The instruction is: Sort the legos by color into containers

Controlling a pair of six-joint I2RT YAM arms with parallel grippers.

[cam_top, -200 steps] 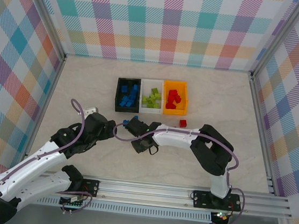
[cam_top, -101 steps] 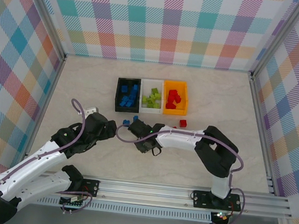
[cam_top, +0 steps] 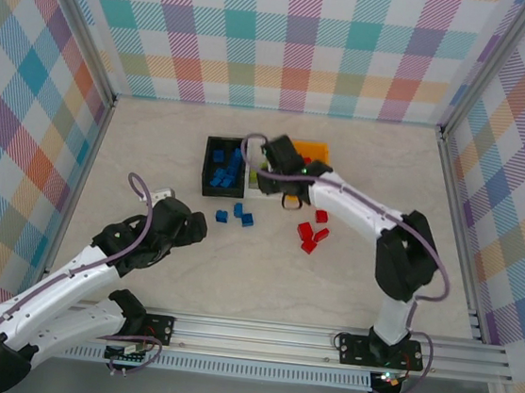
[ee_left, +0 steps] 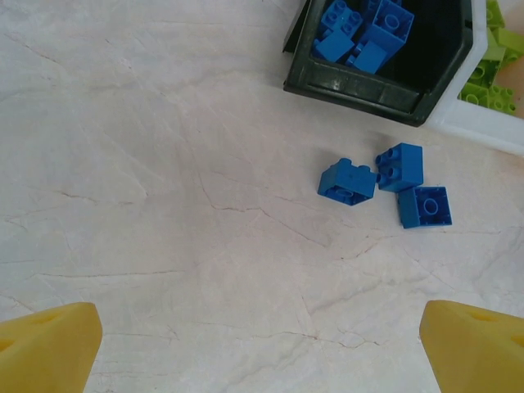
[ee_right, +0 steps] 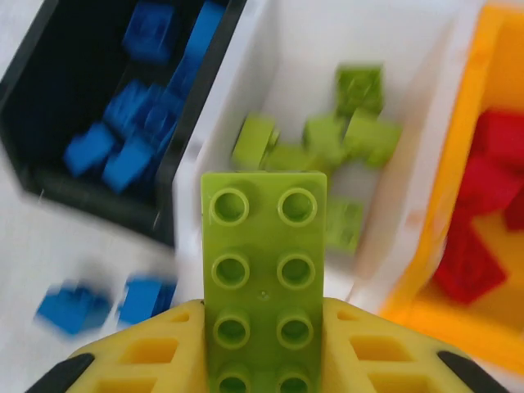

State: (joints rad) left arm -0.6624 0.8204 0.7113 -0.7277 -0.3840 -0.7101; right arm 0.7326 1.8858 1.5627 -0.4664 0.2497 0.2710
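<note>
My right gripper [ee_right: 264, 344] is shut on a long lime green lego [ee_right: 264, 270] with its studs facing the camera. It hangs over the near side of the white container [ee_right: 270, 49], which holds several green legos [ee_right: 327, 139]. From above, the right gripper [cam_top: 273, 163] covers much of the white container [cam_top: 263, 194], between the black container [cam_top: 223, 166] with blue legos and the orange container [cam_top: 317, 151]. Three blue legos [cam_top: 239, 215] and several red legos [cam_top: 311, 232] lie on the table. My left gripper [ee_left: 262, 352] is open above bare table, short of the blue legos [ee_left: 347, 181].
The black container [ee_left: 360, 86] sits just beyond the loose blue legos, with the white container's corner [ee_left: 491, 131] beside it. Checkered walls enclose the marble table [cam_top: 154, 146] on three sides. Open room lies left of the containers and at the right.
My right gripper rose from the table beside the left gripper and carried the green lego back to over the white container, uncovering the loose blue and red legos. The left arm stayed put.
</note>
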